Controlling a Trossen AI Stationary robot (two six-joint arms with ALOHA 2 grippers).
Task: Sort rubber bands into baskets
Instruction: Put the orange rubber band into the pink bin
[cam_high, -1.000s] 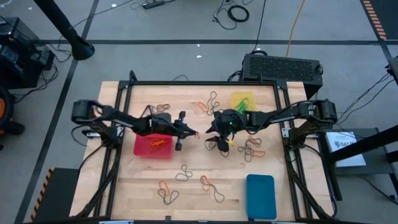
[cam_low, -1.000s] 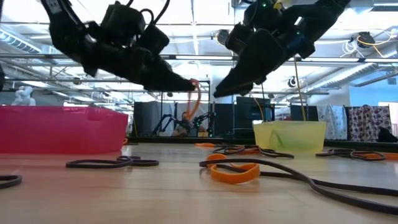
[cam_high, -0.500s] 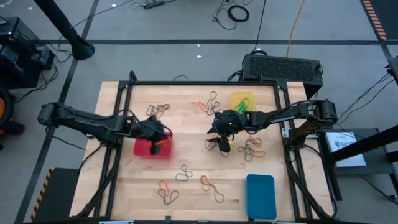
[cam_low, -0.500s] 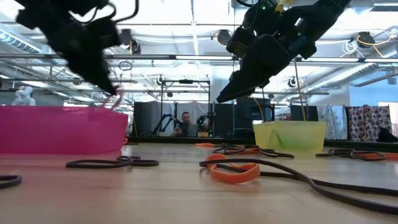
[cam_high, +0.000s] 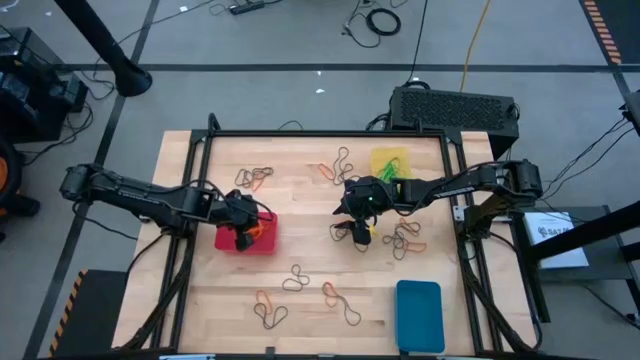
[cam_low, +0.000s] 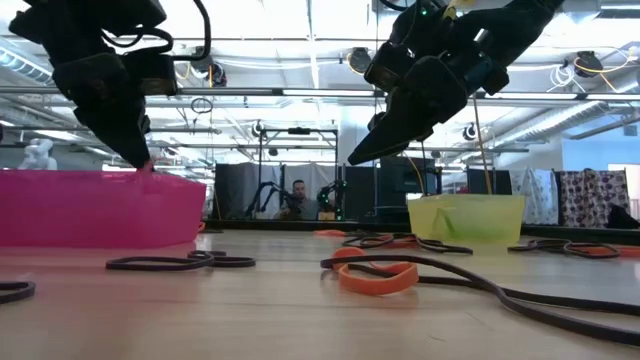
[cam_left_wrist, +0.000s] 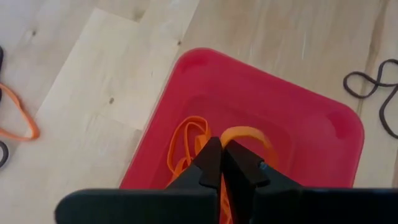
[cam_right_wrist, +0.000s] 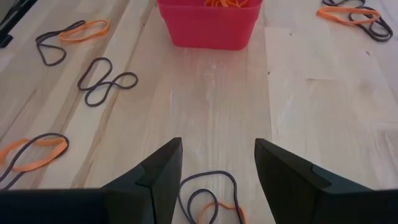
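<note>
My left gripper is shut on an orange rubber band, tipped down over the red basket at the table's left middle; a second orange band lies on that basket's floor. My right gripper hangs open above the table's middle, over a dark band looped with an orange one, touching neither. The yellow basket stands at the far right and the blue basket at the near right. My left gripper pinches the orange band between its two fingertips, coming from above and slanting down. The band's free loop curls out past the tips onto the floor of the red basket, slack. The fingers hide the pinched stretch itself.
Loose orange and dark bands lie scattered on the wood: at the far left, far middle, right and along the near side. A black frame borders the table; a black box stands beyond the far edge.
My left gripper has swung from the table's middle toward its left edge, carrying the orange band, and has tipped down over the red basket. The band now hangs into the basket. My right gripper has kept still.
</note>
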